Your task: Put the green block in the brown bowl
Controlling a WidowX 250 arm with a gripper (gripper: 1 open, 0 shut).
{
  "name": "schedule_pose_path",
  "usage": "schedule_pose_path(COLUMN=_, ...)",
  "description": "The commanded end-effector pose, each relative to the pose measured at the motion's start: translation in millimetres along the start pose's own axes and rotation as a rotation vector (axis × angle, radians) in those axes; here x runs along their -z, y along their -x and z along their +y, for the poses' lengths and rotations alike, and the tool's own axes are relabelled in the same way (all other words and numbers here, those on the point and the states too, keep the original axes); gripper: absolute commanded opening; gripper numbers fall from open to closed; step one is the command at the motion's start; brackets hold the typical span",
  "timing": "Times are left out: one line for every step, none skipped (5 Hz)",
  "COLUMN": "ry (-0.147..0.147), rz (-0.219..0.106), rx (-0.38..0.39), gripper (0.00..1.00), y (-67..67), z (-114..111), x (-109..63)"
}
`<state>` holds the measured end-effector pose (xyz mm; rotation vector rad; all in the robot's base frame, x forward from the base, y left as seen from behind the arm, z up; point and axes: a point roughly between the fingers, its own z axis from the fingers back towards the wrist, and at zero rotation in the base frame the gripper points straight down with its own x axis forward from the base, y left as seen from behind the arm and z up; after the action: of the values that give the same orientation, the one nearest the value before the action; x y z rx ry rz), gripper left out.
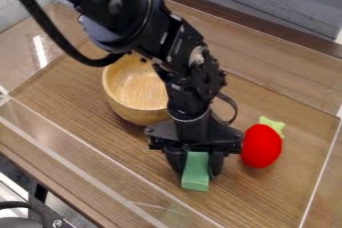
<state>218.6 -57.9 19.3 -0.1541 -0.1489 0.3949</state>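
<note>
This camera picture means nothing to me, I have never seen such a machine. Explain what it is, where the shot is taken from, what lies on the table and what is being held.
The big black jointed thing is a robot arm. Its tip, the gripper, is a two-fingered clamp pointing almost straight down. There is only one picture, taken from in front of the table and somewhat above, looking down at an angle.

On the wooden table lie three loose things: a round brown bowl behind the arm, a red strawberry-shaped toy to the right, and a flat green block.

The gripper's fingers stand on either side of the green block's upper end, and the block is resting on the table. Whether the fingers already press on it, I cannot tell.
</note>
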Motion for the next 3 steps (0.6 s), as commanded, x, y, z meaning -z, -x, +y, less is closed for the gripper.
schedule_pose_path(ry=0.007, rz=-0.024, rx=0.011, gripper=0.00, y=-4.8, z=-4.1, x=-2.0)
schedule_pose_path(ry=0.002, rz=-0.026, rx=0.016, gripper=0.00, y=-5.4, z=-3.2, x=-1.7)
schedule_pose_path(ry=-0.003, rz=-0.028, rx=0.019, gripper=0.00, y=-6.2, z=-2.2, x=-1.8)
